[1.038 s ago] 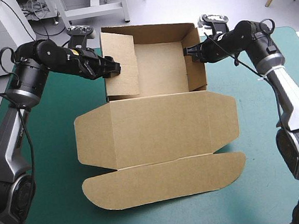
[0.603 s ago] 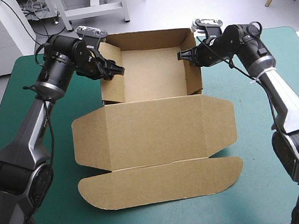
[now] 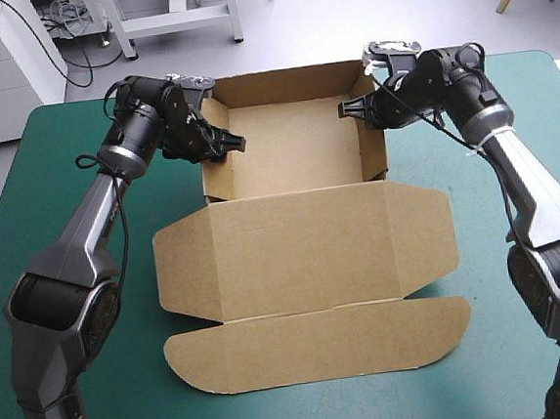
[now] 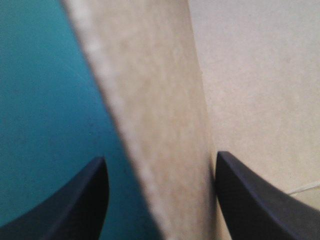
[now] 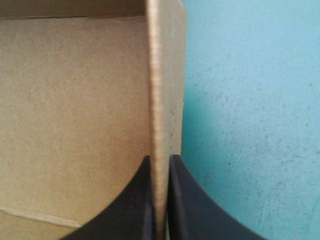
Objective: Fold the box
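Box: the brown box stands as an open tray on the far half of the bench. Its lid lies flat toward the robot, and the curved flap is nearest the near edge.
Left jaws: apart, astride the tray's left wall, one finger outside over the teal-green cover and one inside.
Right jaws: pinched tight on the right wall, the board between them.
Step in hand: by my judgement, setting both side walls upright and square.
How to do it well: bring the left jaws together on the wall before any pull, and move both arms evenly so the tray does not twist or slide.
Edges: the far wall is near the bench's far edge, so there is little room to push away.
Open room: there is bare cover on both sides of the tray. The lid fills the middle, so the arms should go outward.
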{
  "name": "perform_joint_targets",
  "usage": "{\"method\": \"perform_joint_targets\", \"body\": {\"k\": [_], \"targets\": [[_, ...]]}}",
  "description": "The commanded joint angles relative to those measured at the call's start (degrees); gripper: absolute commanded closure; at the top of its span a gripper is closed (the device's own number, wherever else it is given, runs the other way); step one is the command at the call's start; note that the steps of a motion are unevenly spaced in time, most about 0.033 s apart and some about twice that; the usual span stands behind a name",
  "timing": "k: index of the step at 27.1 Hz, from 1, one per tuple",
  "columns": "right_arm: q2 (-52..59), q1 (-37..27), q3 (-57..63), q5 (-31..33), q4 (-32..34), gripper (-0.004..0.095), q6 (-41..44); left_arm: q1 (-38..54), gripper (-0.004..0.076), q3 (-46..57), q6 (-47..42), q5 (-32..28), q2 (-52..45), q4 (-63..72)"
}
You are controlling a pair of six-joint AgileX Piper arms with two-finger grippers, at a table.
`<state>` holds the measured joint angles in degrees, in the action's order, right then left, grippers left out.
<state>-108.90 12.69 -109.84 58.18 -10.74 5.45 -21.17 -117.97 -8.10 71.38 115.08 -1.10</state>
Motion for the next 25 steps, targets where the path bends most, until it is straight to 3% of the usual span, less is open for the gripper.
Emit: {"method": "perform_joint_targets", "body": {"k": [1, 5, 9, 12, 13, 25], "targets": [[3.0, -0.2, -2.2, -2.2, -0.4, 0.0905, 0.7, 0.9, 0.0286, -1.7, -0.7, 2.7, -1.6, 1.5], [0.6, -0.2, -2.2, -0.2, -0.7, 0.0905, 0.7, 1.2, 0.0293, -1.7, -0.7, 1.9, 0.1, 2.4], [-1.1, -0.2, -2.2, 0.6, -1.5, 0.0905, 0.7, 1.2, 0.0489, -1.7, -0.7, 0.5, 0.8, 2.4], [-2.3, -0.2, -2.2, 1.3, -1.6, 0.0905, 0.7, 1.2, 0.0705, -1.7, -0.7, -1.2, 1.3, 3.1], [-2.5, -0.2, -2.2, 1.5, -1.6, 0.0905, 0.7, 1.2, 0.0730, -1.7, -0.6, -1.9, 1.6, 3.5], [-7.3, -0.2, -2.2, 2.1, -1.9, 0.0905, 0.5, 1.2, 0.0734, -1.7, -0.7, -3.5, 5.4, 2.8]]}}
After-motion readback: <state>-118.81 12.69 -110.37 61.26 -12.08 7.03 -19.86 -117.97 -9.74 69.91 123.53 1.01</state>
